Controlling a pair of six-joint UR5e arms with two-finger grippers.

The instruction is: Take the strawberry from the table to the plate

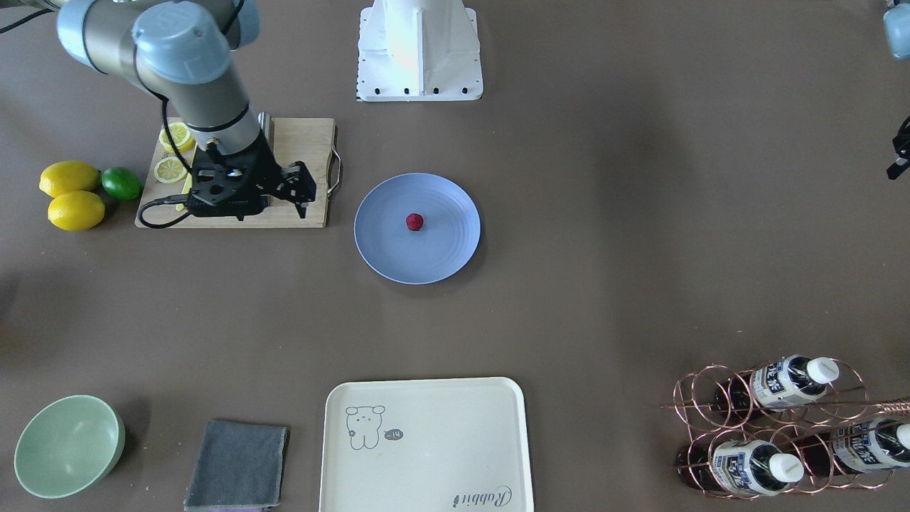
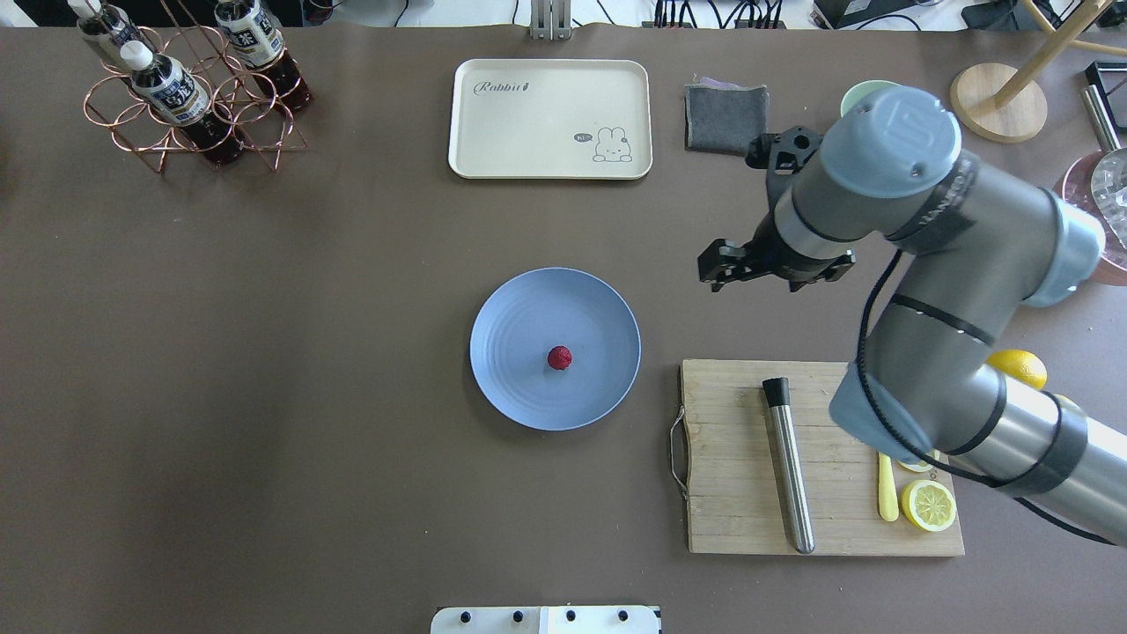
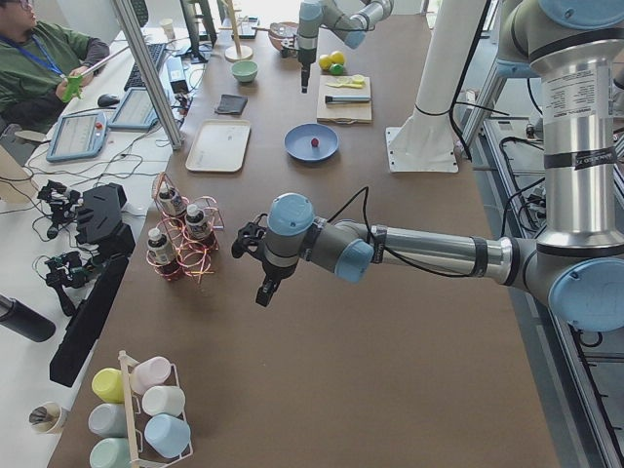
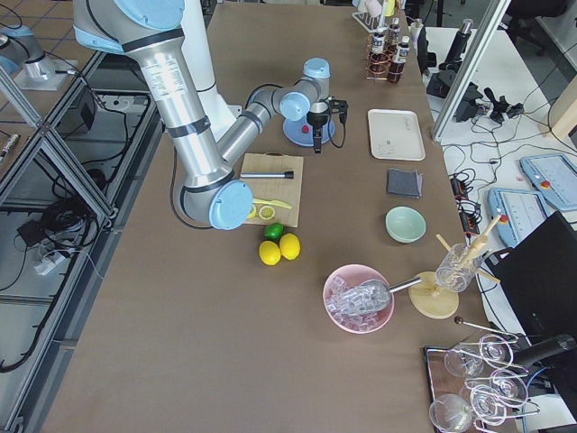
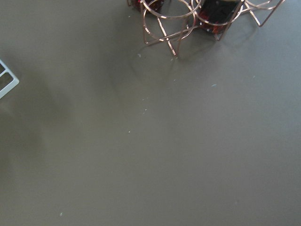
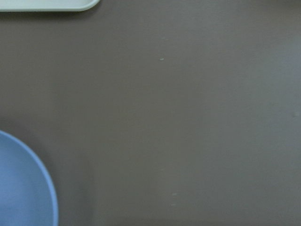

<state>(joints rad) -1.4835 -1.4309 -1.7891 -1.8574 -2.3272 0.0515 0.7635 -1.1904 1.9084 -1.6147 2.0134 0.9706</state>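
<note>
The small dark red strawberry (image 1: pixel 414 222) (image 2: pixel 559 357) lies near the middle of the round periwinkle-blue plate (image 1: pixel 441 252) (image 2: pixel 515 330) at the centre of the brown table (image 2: pixel 264 370). My right gripper (image 2: pixel 715 266) (image 1: pixel 304 190) hovers beside the plate on the cutting-board side, apart from it, with its jaws spread and nothing between them. The right wrist view shows only the plate's rim (image 6: pixel 28 188), the cream tray's edge and bare table. My left gripper (image 3: pixel 263 291) hangs over bare table near the bottle rack; it is open.
A wooden cutting board (image 2: pixel 740 493) holds a metal rod (image 2: pixel 788 467) and lemon slices (image 2: pixel 929 504). Lemons (image 1: pixel 71 193) and a lime (image 1: pixel 121 183) lie beside it. A cream tray (image 2: pixel 550 119), grey cloth (image 2: pixel 726 116), green bowl (image 1: pixel 67 444) and copper bottle rack (image 2: pixel 189 97) line the far edge.
</note>
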